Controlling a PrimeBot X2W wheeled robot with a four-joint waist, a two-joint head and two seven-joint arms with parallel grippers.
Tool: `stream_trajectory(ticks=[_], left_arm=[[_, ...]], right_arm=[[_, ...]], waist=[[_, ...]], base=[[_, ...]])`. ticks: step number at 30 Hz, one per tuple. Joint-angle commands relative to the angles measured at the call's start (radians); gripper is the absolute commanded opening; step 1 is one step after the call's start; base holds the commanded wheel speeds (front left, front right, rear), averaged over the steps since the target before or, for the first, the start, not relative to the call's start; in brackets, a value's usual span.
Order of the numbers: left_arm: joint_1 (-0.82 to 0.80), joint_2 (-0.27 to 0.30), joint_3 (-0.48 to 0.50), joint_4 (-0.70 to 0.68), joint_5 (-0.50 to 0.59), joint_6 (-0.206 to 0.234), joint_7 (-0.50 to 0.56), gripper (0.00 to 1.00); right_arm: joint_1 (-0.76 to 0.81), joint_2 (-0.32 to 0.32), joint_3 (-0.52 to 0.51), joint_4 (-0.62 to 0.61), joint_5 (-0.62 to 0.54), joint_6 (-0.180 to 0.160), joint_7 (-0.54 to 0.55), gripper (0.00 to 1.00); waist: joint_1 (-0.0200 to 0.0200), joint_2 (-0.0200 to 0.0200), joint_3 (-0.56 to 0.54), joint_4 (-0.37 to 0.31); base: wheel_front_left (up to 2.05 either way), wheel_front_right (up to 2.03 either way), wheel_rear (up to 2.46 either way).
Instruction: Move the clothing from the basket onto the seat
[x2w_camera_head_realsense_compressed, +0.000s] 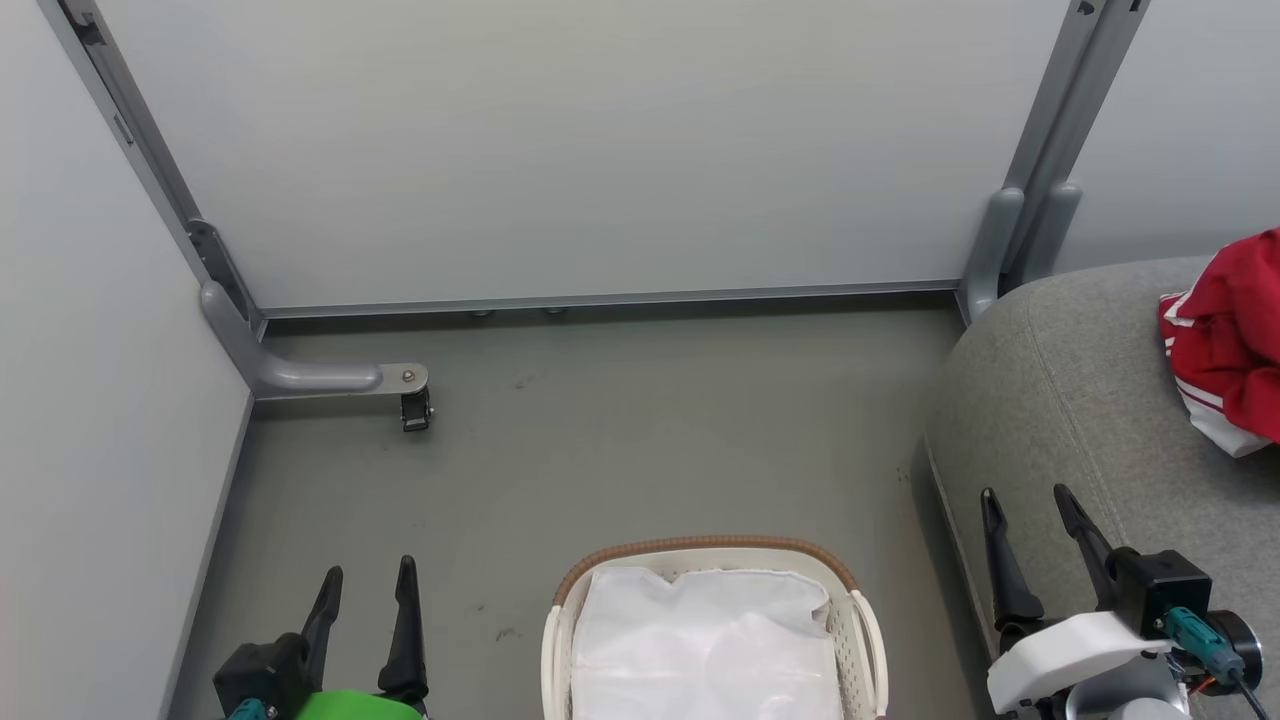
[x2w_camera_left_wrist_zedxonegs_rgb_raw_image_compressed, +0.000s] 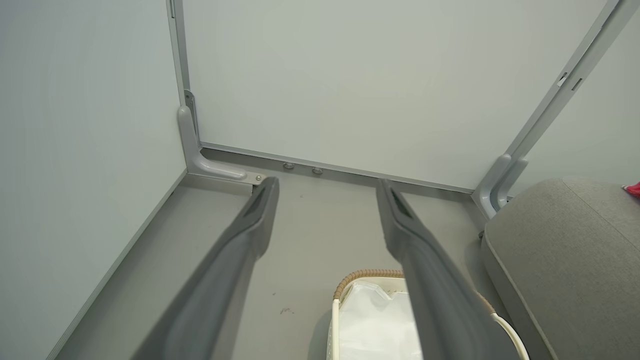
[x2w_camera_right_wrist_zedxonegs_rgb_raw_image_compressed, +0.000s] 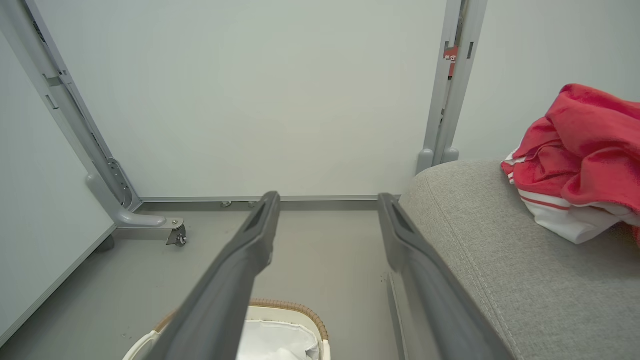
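Observation:
The red clothing (x2w_camera_head_realsense_compressed: 1228, 345) with white stripes lies bunched on the grey seat (x2w_camera_head_realsense_compressed: 1080, 400) at the right; it also shows as a red heap (x2w_camera_right_wrist_zedxonegs_rgb_raw_image_compressed: 580, 155) on the seat (x2w_camera_right_wrist_zedxonegs_rgb_raw_image_compressed: 500, 260) in the right wrist view. The white basket (x2w_camera_head_realsense_compressed: 861, 640) with a brown rim stands on the floor at the bottom centre, holding a white liner (x2w_camera_head_realsense_compressed: 700, 640). My left gripper (x2w_camera_head_realsense_compressed: 368, 575) stands open to the basket's left. My right gripper (x2w_camera_head_realsense_compressed: 1027, 495) stands open over the seat's front edge, right of the basket. Nothing is between either pair of fingers.
Pale partition walls (x2w_camera_head_realsense_compressed: 560, 150) close off the back and left. A grey bracket foot with a caster (x2w_camera_head_realsense_compressed: 405, 395) sticks out onto the grey floor (x2w_camera_head_realsense_compressed: 620, 450) at the left. A grey post (x2w_camera_head_realsense_compressed: 1040, 190) rises behind the seat.

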Motion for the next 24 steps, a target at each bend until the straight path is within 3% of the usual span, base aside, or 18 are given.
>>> stream_trajectory(ticks=[1, 12, 13, 17, 24], left_arm=[[0.01, 0.0, 0.002, 0.004, 0.003, -0.005, 0.001, 1.0], [-0.001, -0.002, 0.006, 0.011, -0.003, -0.012, 0.001, 1.0], [0.0, -0.001, 0.001, 0.014, 0.0, -0.008, 0.0, 0.0], [0.003, -0.002, 0.0, 0.046, -0.01, -0.008, 0.004, 0.0], [-0.013, -0.002, 0.021, 0.033, -0.13, -0.009, 0.04, 0.0]], right_arm=[[0.01, -0.004, 0.005, -0.003, 0.008, -0.001, -0.005, 1.0], [0.014, -0.003, 0.019, 0.0, 0.01, -0.001, -0.005, 1.0], [0.002, 0.001, 0.018, 0.005, 0.003, 0.0, 0.0, 0.0], [0.012, 0.009, 0.015, 0.039, 0.014, 0.0, 0.008, 0.0], [-0.002, 0.008, 0.003, 0.038, 0.15, 0.0, 0.046, 0.0]], waist=[[0.0001, 0.0043, -0.001, -0.002], [0.0001, 0.0043, -0.005, -0.002], [0.0001, 0.0, -0.005, -0.003], [0.0001, 0.0, -0.005, -0.003], [0.0001, 0.0002, -0.002, -0.01]], base=[[0.0, 0.0, 0.0], [0.0, 0.0, 0.0], [0.0, 0.0, 0.0], [0.0, 0.0, 0.0], [0.0, 0.0, 0.0]])
